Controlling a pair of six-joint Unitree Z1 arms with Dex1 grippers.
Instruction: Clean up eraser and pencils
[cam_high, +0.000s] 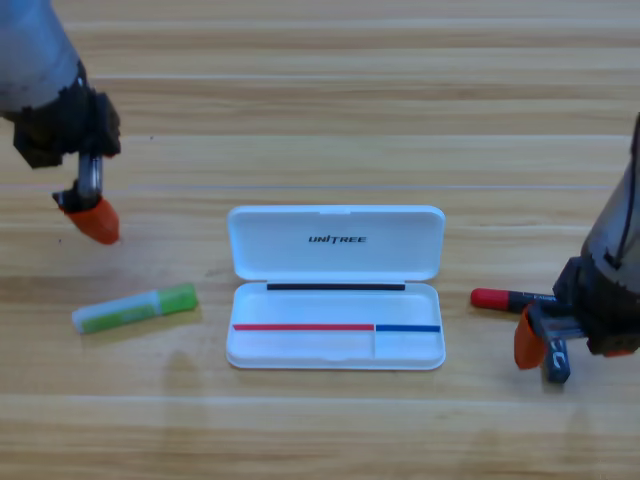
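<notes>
Bench (320, 110) carries the open white case (336, 300); left of the right fingers (545, 350), wide open, the black pencil (510, 298) looks light, stiff, slippery, while the green pencil (135, 309) lies below the left fingers (92, 215), whose state I cannot tell.

Open case (335, 300) lay at table (320, 100) centre; one pencil (135, 309) at nine o'clock, another (510, 298) at three o'clock, apparently beneath right gripper (540, 348).
</notes>
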